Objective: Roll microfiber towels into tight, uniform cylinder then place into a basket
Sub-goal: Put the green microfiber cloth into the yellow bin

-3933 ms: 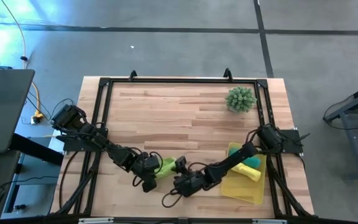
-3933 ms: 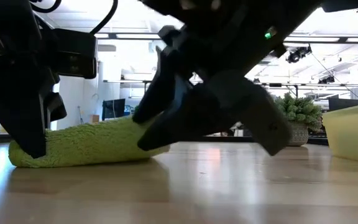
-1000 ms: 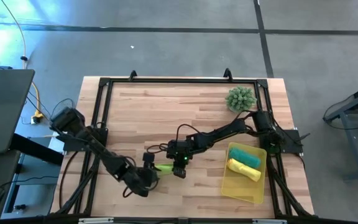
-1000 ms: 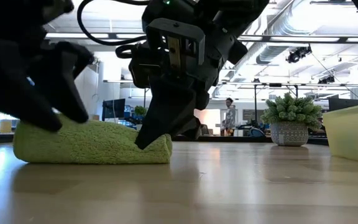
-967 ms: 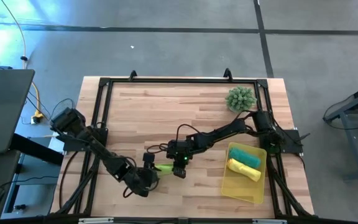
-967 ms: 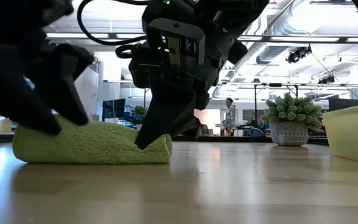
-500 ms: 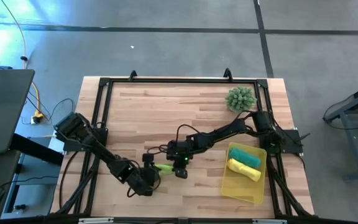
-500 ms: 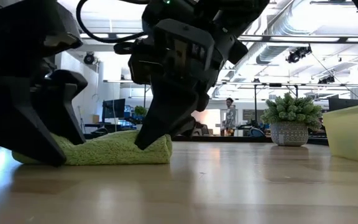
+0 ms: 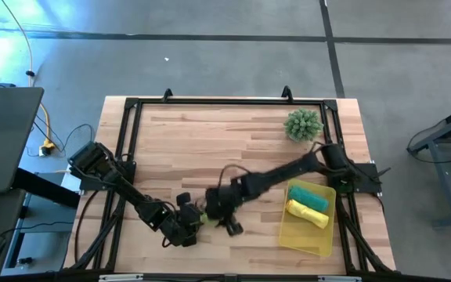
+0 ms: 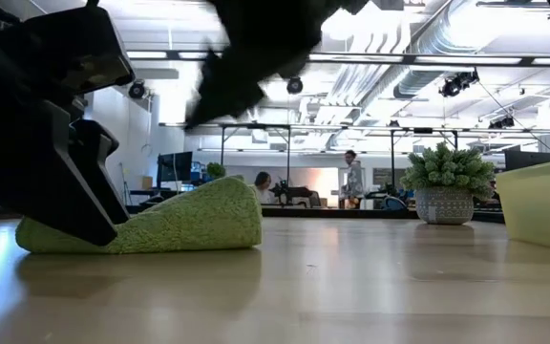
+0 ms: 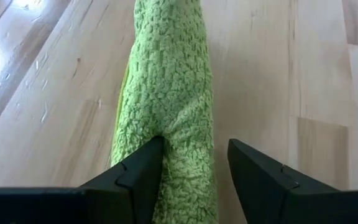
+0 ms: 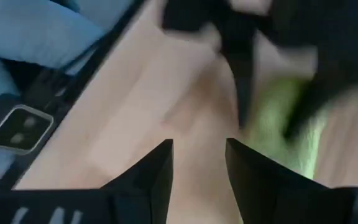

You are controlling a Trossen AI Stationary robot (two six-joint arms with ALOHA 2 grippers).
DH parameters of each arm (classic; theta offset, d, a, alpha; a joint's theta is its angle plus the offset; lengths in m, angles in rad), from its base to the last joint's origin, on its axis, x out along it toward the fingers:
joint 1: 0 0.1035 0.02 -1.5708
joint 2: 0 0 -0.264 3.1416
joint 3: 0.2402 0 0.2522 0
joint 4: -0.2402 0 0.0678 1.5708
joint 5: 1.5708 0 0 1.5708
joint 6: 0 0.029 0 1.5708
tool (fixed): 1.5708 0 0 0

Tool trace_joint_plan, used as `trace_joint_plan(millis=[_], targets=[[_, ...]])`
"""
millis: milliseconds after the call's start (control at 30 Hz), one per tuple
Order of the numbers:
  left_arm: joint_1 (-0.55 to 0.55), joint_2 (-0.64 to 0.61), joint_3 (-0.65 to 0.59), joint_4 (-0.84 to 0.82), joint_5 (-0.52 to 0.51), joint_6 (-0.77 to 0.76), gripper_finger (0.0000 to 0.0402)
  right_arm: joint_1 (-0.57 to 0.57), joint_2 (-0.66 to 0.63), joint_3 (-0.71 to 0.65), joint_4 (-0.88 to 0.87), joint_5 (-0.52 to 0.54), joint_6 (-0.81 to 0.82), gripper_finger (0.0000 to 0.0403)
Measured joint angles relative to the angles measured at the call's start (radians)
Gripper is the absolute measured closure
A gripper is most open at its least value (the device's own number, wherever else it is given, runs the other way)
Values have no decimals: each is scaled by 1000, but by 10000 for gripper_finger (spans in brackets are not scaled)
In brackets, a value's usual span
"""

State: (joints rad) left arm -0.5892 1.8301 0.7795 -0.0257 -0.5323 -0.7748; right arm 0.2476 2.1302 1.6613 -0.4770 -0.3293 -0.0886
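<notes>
The lime green towel (image 10: 160, 225) lies rolled up on the wood table, lengthwise left to right, near the front edge. My left gripper (image 11: 194, 165) stands open at the roll's left end, its fingers down at the table, one against the roll (image 11: 169, 93) and the other beside it. My right gripper (image 12: 199, 165) is open and hovers above the roll's right end, touching nothing. The yellow basket (image 9: 292, 235) at the front right holds a teal roll (image 9: 310, 196) and a yellow roll (image 9: 305, 211). My left gripper has one finger (image 11: 143, 171) against the side of the lime roll near its left end (image 11: 166, 146), and the cloth is dented in there. The other finger (image 11: 257, 174) stands clear of the roll, with bare wood between them. The fingers slant down and lie along the roll, which rests on the table.
A spiky green plant in a pot (image 9: 302, 124) stands at the far right. A black frame (image 9: 131, 106) runs round the table's edge. Bare wood lies between the towel and the far edge. In the low view, people show in the room behind.
My right gripper has risen off the lime roll's right end and moved a little toward the near edge. That end has puffed up higher. My left gripper has stayed low at the table at the roll's left end and turned about its own axis.
</notes>
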Motion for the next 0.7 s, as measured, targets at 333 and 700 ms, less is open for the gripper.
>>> trace_joint_plan(millis=[333,700], targets=[[-22,0,-3,-2,-9,-9,227,163,43,2,166,565,-116,253],[-26,0,-3,-1,-14,-34,227,137,132,5,179,593,-52,152]])
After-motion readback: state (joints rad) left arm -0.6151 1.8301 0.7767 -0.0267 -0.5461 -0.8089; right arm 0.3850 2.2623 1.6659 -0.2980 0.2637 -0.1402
